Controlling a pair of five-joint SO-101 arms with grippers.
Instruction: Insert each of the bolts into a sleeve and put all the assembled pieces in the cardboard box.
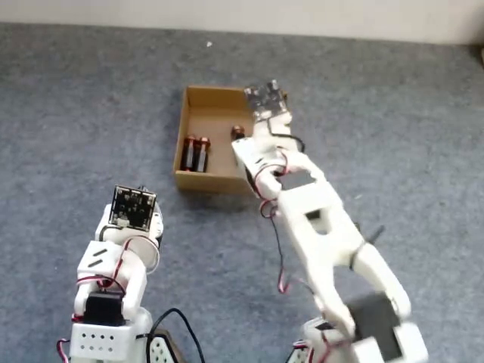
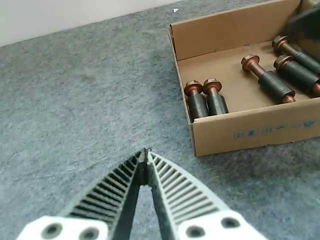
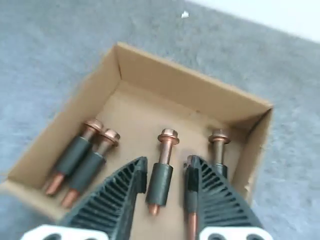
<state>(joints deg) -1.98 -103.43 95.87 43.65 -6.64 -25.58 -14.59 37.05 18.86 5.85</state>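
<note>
Overhead, right claw (image 3: 167, 160) spread above cardboard box (image 3: 192, 90), close to wall.

The left arm (image 1: 113, 265) sits folded in the lower left of the high view, the left gripper (image 2: 146, 156) with its ribbed fingers pressed together at the tips, while the right arm (image 1: 325, 234) stretches from lower right toward upper centre, the right gripper (image 3: 167, 161) spread apart.
</note>
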